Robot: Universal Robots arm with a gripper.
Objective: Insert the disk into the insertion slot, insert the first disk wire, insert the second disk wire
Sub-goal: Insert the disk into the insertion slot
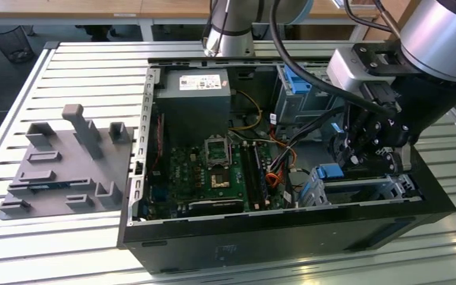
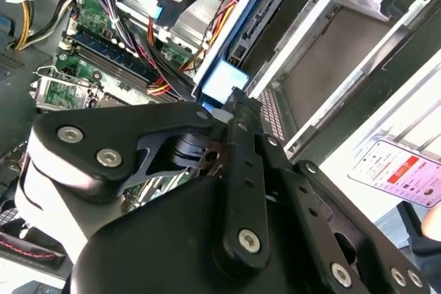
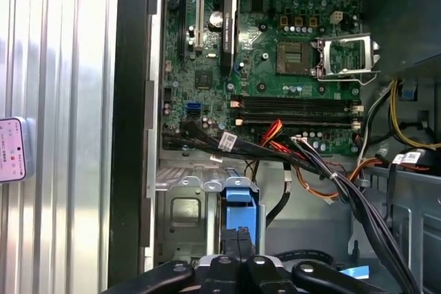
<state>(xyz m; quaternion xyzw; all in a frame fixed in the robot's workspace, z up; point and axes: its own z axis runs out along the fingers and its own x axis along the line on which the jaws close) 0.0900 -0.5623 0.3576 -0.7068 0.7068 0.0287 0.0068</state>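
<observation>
**A:** Where is the disk?

**B:** The disk (image 3: 240, 206) sits on edge in the insertion slot (image 3: 178, 213), at a corner of the open computer case (image 1: 291, 240). Only the blue end of its frame shows. The drive's body and label are hidden down in the cage.

**A:** And the pincer?

**B:** The pincer (image 3: 238, 239) is right on that blue end. Its fingers (image 3: 229, 242) are drawn together with no gap I can see, and their tips touch the frame. I cannot tell whether they nip any part of it, because the pincer's own black links cover that spot in both wrist views.

**A:** How deep is the disk?

**B:** Hard to make out. In the exterior view the arm covers much of the slot.

**A:** What else is in the case?

**B:** The motherboard (image 3: 275, 74), a cable bundle (image 3: 331, 177) running near the slot, a power supply (image 1: 192, 101) and a taller bay (image 1: 295, 89) with a blue latch. The case lies on the slatted bench (image 1: 78, 65). A grey fixture tray (image 1: 62, 172) sits apart from it on the exterior view's left.
</observation>
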